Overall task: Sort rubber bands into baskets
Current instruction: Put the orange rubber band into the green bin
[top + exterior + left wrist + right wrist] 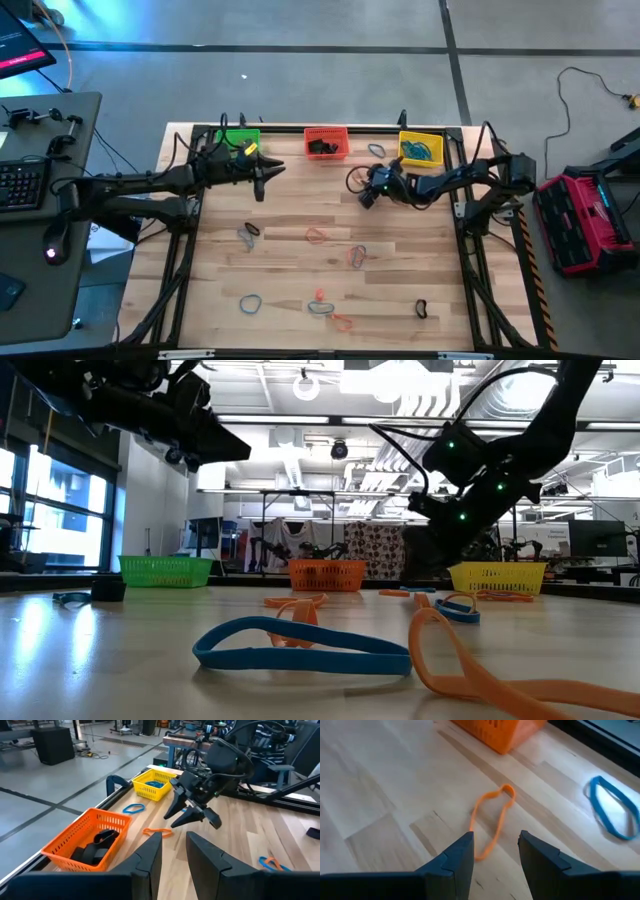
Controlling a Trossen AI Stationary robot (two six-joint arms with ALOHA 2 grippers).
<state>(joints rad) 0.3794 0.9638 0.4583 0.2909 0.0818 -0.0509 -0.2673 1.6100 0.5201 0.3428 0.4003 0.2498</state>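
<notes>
On the wooden table (300,250), a pickup is being lined up by the right gripper (364,197), which is hanging low near the far edge between the red-orange basket (326,142) and the yellow basket (421,148). Its jaws are being held apart with nothing between them. An orange rubber band (491,822) is lying flat on the boards just ahead of the fingertips, one end reaching in between them, and a blue band (612,814) is lying off to one side. For a clean lift, one strand should probably be straddled and pinched low, so the loop is not pushed along the wood. The left gripper (262,175) is being held above the table near the green basket (236,139), fingers parted and empty.
</notes>
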